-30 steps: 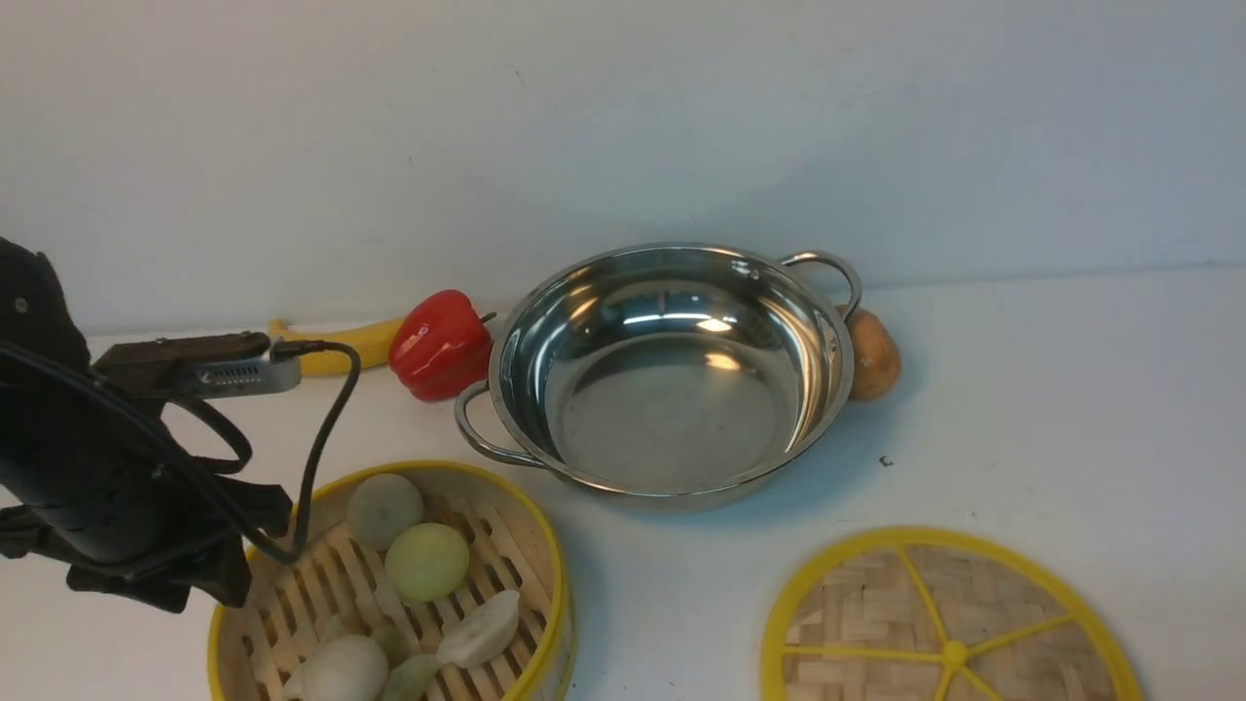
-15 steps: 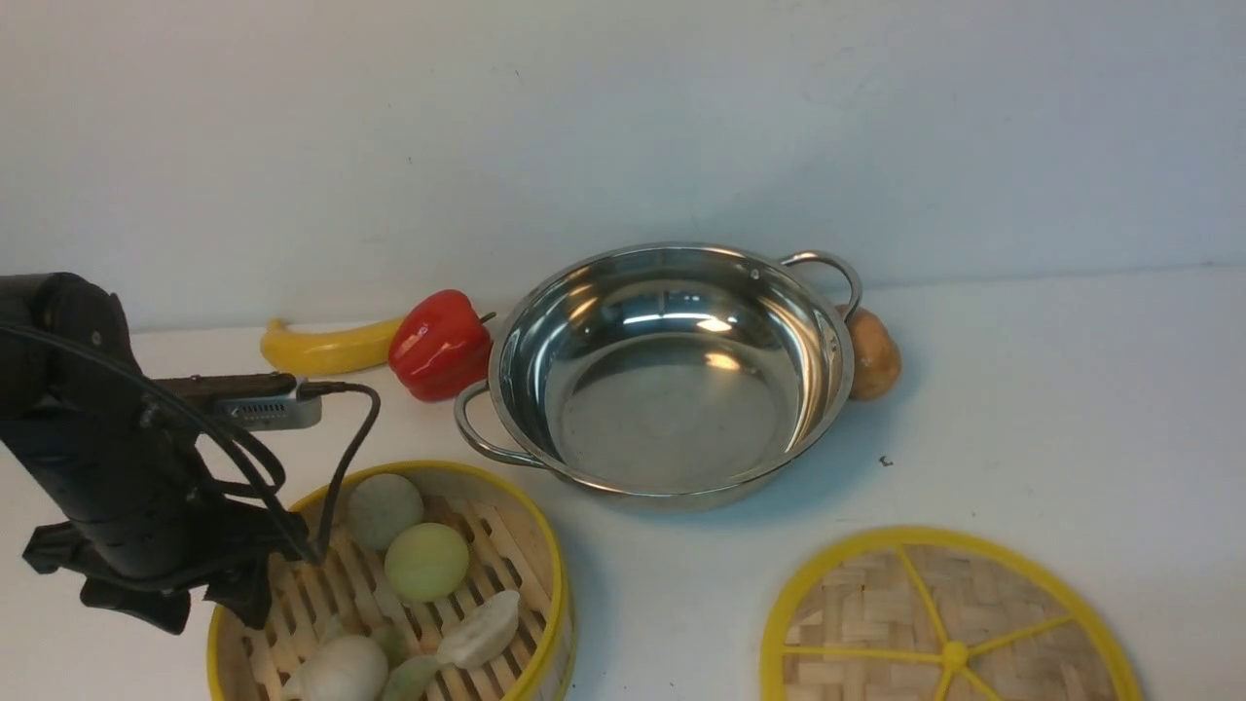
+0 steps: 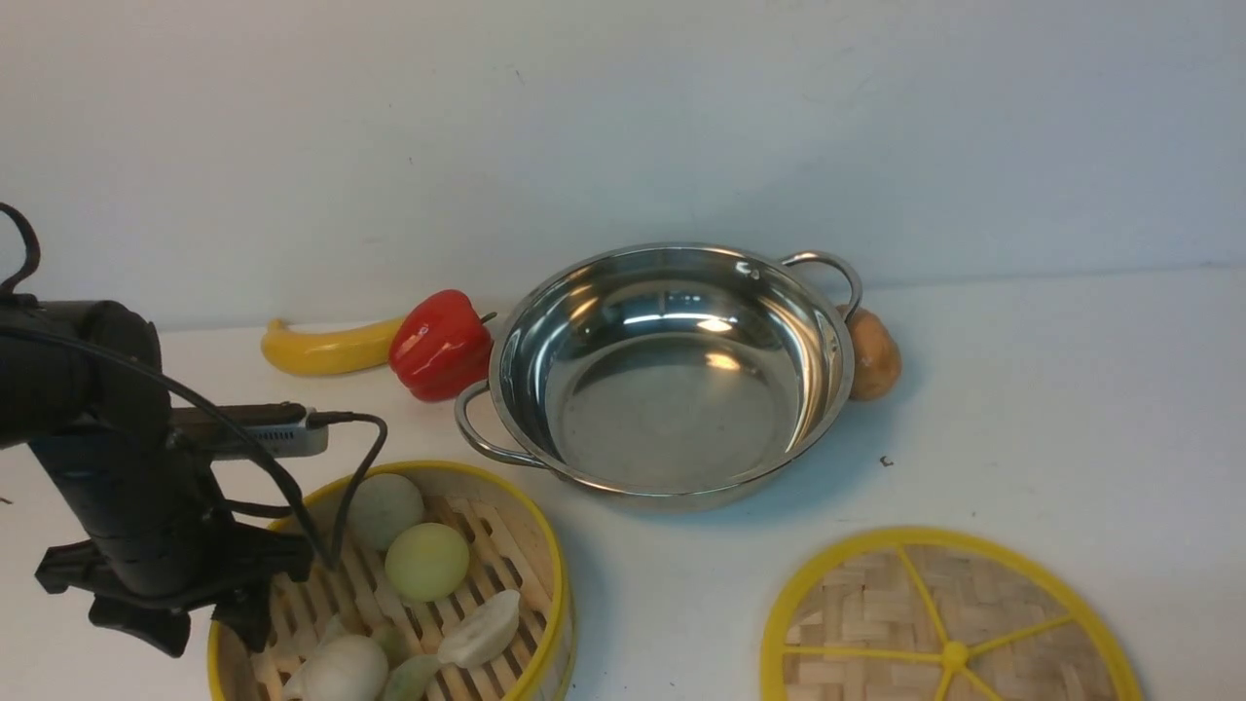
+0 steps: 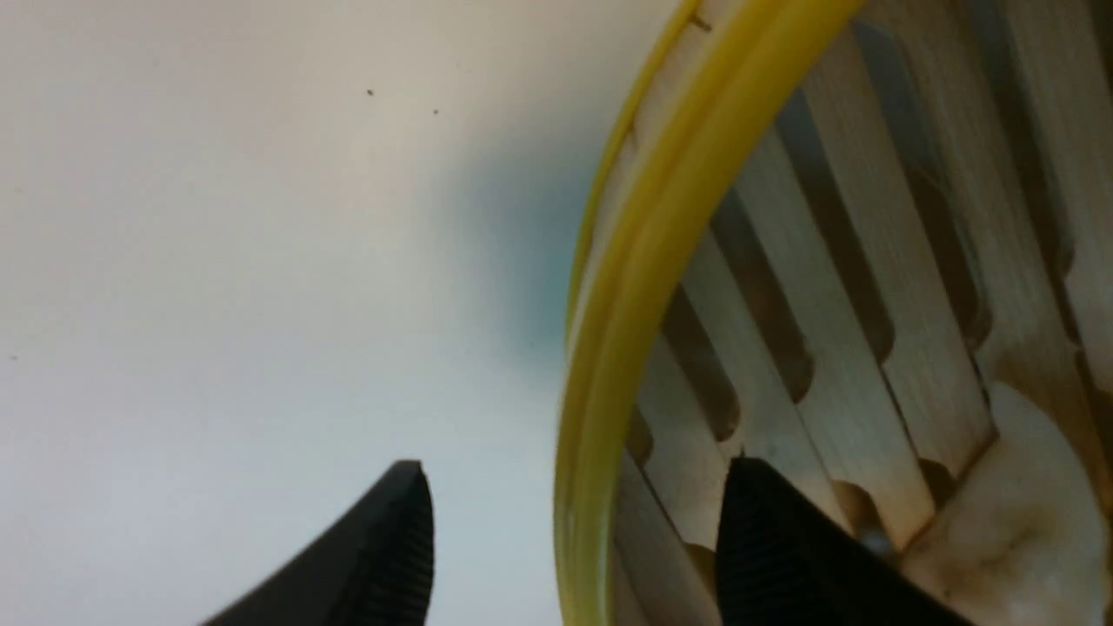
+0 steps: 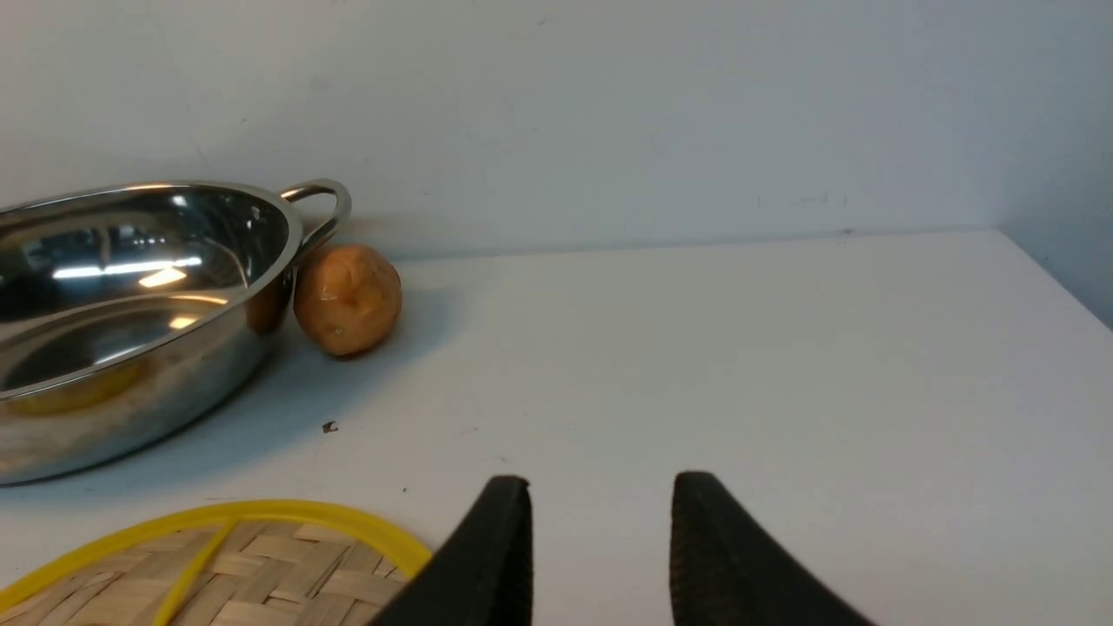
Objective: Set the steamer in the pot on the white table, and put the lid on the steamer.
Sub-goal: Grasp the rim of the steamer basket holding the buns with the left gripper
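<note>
Toward the white table's [image 3: 1022, 409] near-left edge, the steamer [image 3: 438, 465] sits with the left gripper's [image 4: 574, 469] jaws apart, one finger inside and one outside its yellow rim. Lower squarely, clamp the wall, lift level, clear the pot's [image 3: 808, 370] lip

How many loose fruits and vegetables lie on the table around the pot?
3: banana and red pepper left of the pot, potato beside its right handle. More could hide behind the pot.
</note>
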`<state>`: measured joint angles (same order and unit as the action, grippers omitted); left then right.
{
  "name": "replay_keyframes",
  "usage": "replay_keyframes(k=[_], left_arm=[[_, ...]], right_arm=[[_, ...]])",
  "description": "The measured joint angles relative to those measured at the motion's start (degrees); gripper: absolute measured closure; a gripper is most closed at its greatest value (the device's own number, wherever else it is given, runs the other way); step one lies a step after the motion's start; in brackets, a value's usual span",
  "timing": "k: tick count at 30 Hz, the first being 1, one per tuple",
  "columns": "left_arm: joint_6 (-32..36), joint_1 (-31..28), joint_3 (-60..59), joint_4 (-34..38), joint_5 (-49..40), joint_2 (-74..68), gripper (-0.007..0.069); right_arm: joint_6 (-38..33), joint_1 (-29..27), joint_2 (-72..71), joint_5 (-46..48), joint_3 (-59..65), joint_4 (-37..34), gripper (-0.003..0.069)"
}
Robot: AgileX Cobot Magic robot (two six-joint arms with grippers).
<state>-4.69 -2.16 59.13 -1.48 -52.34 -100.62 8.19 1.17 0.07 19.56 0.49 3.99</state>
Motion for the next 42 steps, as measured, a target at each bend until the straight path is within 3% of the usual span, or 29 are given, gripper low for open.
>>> replay_keyframes(k=[10, 16, 18, 19, 34, 39, 42], left_arm=[[-0.3, 0.0, 0.0, -0.1, 1.7, -2.3, 0.0245], [-0.6, 0.0, 0.0, -0.5, 1.7, -2.5, 0.0472], [-0.8, 0.0, 0.0, -0.3, 1.7, -2.5, 0.0585], [-1.5, 0.0, 0.1, -0.2, 1.7, -2.5, 0.0595], [0.9, -1.2, 0.1, -1.9, -5.3, 1.7, 0.0594], [6.6, -5.8, 0.1, 2.0, -9.0, 5.4, 0.059], [11.2, -9.3, 0.1, 7.9, -10.2, 8.2, 0.0591]], right_arm=[[0.1, 0.0, 0.0, 0.0, 0.0, 0.0, 0.0417], [0.1, 0.0, 0.0, 0.0, 0.0, 0.0, 0.0417], [0.1, 0.0, 0.0, 0.0, 0.0, 0.0, 0.0417], [0.1, 0.0, 0.0, 0.0, 0.0, 0.0, 0.0417], [0.1, 0.0, 0.0, 0.0, 0.0, 0.0, 0.0417], [0.1, 0.0, 0.0, 0.0, 0.0, 0.0, 0.0417], [0.1, 0.0, 0.0, 0.0, 0.0, 0.0, 0.0417]])
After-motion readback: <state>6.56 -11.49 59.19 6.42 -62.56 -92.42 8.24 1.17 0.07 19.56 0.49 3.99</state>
